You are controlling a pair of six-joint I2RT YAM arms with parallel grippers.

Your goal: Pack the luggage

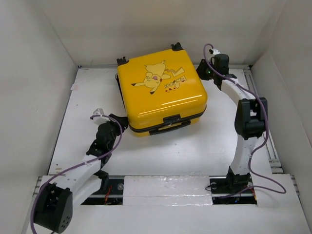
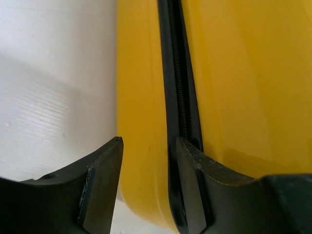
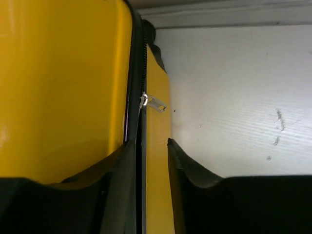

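The yellow luggage [image 1: 161, 90] with its cartoon print lies flat and closed at the back middle of the table, wheels at the far edge. My left gripper [image 1: 118, 123] is at its front left corner. In the left wrist view the left gripper [image 2: 148, 146] has its jaws narrowly apart around the lower yellow shell [image 2: 141, 97], one finger on the black zipper seam [image 2: 178, 73]. My right gripper [image 1: 204, 69] is at the middle of the right side. The right gripper [image 3: 150, 144] is partly open around the lower shell's rim [image 3: 157, 161], and a silver zipper pull [image 3: 155, 103] sits just ahead.
White walls enclose the table [image 1: 195, 146] on the left, back and right. A taped white strip [image 1: 168, 187] runs between the arm bases at the near edge. The luggage's black handle [image 1: 170, 123] faces the front.
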